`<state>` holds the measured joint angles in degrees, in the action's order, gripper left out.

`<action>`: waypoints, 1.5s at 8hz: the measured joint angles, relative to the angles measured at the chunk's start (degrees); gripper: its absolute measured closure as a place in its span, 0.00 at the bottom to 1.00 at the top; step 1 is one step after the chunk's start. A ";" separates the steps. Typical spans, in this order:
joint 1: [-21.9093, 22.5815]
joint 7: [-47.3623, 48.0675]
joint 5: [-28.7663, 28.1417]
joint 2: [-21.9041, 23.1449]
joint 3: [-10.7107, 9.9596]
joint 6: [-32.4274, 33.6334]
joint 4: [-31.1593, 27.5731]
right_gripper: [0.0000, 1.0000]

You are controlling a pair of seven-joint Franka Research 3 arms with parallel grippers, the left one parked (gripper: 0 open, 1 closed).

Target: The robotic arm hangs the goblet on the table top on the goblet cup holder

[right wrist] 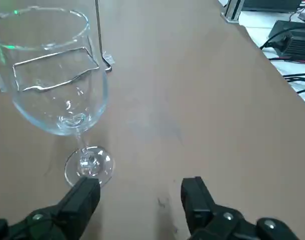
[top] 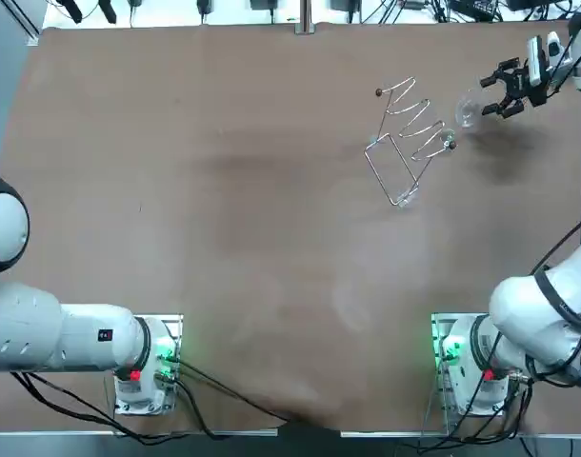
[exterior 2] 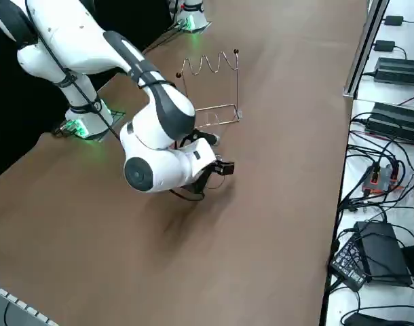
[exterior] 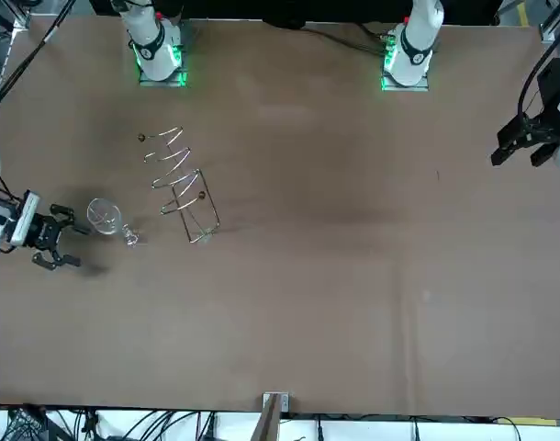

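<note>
The goblet (right wrist: 57, 90) stands upright on the surface (top: 224, 190), near the wire holder (top: 410, 143). The right hand (right wrist: 140, 192) is open and empty, close to its foot. Glass is probably light, slippery and easy to break, so hold the thin stem (right wrist: 81, 142) gently.

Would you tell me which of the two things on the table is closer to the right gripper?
The goblet, standing upright just ahead of the open right gripper; the wire rack stands farther off, beyond the goblet.
</note>
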<state>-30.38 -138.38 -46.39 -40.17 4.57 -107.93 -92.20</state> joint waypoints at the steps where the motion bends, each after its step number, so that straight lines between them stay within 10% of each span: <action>1: 0.06 -0.31 -0.39 -0.73 0.08 0.00 -0.05 0.00; 12: 0.87 -1.00 -6.58 -4.00 0.26 0.62 -4.95 0.00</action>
<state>-29.51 -139.38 -52.97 -44.17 4.84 -107.31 -97.16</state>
